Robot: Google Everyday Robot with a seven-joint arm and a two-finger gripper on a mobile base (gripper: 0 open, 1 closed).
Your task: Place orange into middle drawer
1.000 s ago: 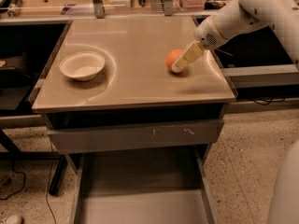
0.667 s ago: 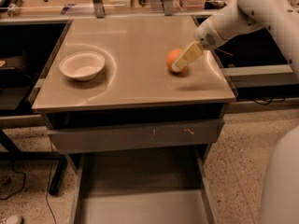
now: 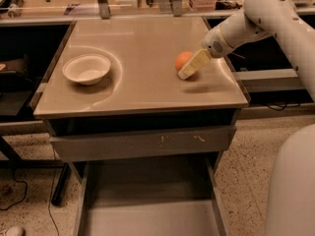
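Note:
The orange [image 3: 182, 59] rests on the tan tabletop [image 3: 142, 43], right of its middle. My gripper [image 3: 188, 69] reaches down from the upper right on the white arm [image 3: 246, 23] and sits right at the orange, covering its right and front side. The orange appears to rest on the tabletop. The middle drawer [image 3: 147, 215] is pulled open below the table, a wide shallow grey tray with a bare flat floor, at the bottom of the view.
A white bowl [image 3: 87, 68] stands on the left part of the tabletop. A closed drawer with a pale-scratched grey front [image 3: 142, 142] sits just under the top. Shelves with clutter run along the back. A white part of the robot [image 3: 295, 181] fills the lower right.

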